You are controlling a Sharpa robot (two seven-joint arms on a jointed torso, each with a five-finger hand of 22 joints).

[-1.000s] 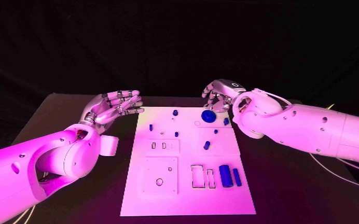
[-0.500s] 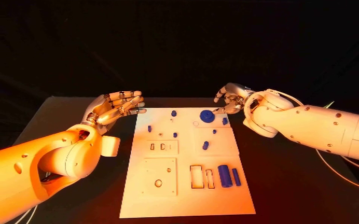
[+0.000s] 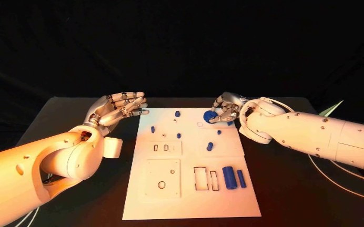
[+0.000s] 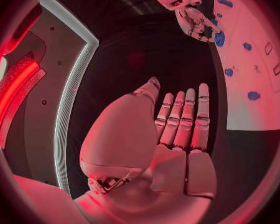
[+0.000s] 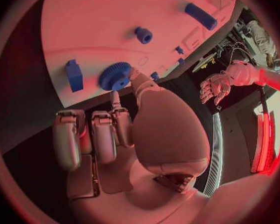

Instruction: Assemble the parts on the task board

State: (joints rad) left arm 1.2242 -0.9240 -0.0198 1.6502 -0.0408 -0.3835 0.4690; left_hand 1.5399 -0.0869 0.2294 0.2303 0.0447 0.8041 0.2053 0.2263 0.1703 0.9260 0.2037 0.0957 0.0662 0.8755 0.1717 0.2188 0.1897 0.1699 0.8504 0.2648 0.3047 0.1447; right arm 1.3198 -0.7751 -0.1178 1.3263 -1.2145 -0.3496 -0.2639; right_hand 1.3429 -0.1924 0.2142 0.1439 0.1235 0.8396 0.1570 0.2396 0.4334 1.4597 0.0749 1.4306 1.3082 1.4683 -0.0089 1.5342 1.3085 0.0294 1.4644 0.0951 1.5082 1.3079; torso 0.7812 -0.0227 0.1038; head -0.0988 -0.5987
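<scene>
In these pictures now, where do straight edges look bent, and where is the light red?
Head view: warm light, the task board has straight edges. Both wrist views: red light, the board's edge curves; the blue gear by the right hand stays sharp.

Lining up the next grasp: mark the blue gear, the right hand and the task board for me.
blue gear (image 5: pixel 115 75), right wrist view, on its toothed face.
right hand (image 3: pixel 226 109), head view, on the middle of the hand.
task board (image 3: pixel 190 200), head view, on its bare near part.
</scene>
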